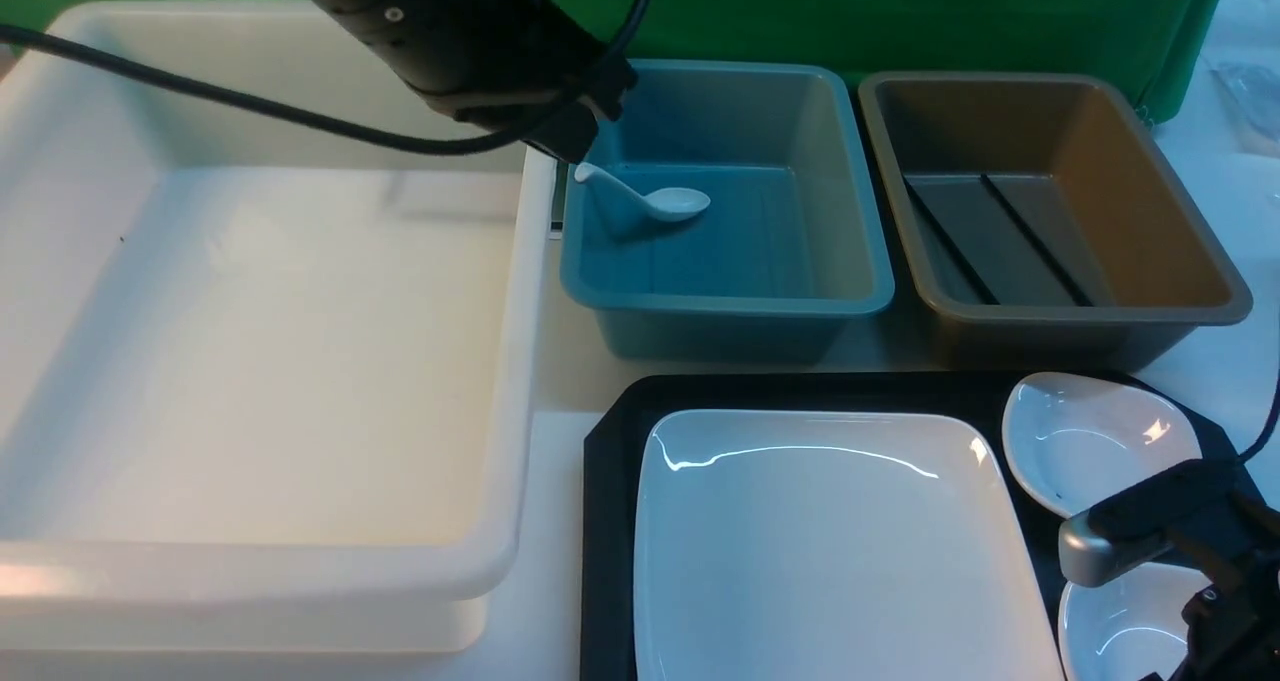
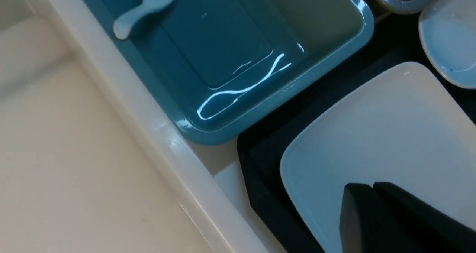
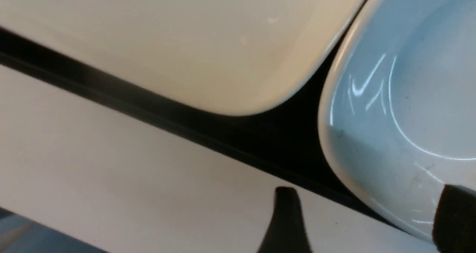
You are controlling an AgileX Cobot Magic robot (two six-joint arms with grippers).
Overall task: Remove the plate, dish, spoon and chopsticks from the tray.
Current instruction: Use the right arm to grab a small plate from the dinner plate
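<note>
The white plate (image 1: 830, 551) lies on the black tray (image 1: 610, 521), with two small white dishes to its right, a far dish (image 1: 1095, 441) and a near dish (image 1: 1130, 621). The white spoon (image 1: 655, 201) rests in the blue tub (image 1: 850, 211). Black chopsticks (image 1: 1035, 239) lie in the brown tub (image 1: 1150, 191). My left gripper (image 2: 373, 187) is shut on nothing, held high near the blue tub's left rim. My right gripper (image 3: 368, 212) is open, straddling the rim of the near dish (image 3: 409, 97): one finger over the table, the other over the dish.
A large white tub (image 1: 250, 341) fills the left side. The blue and brown tubs stand side by side behind the tray. A green cloth (image 1: 900, 11) backs the scene. A black cable (image 1: 200, 96) runs from the left arm across the white tub.
</note>
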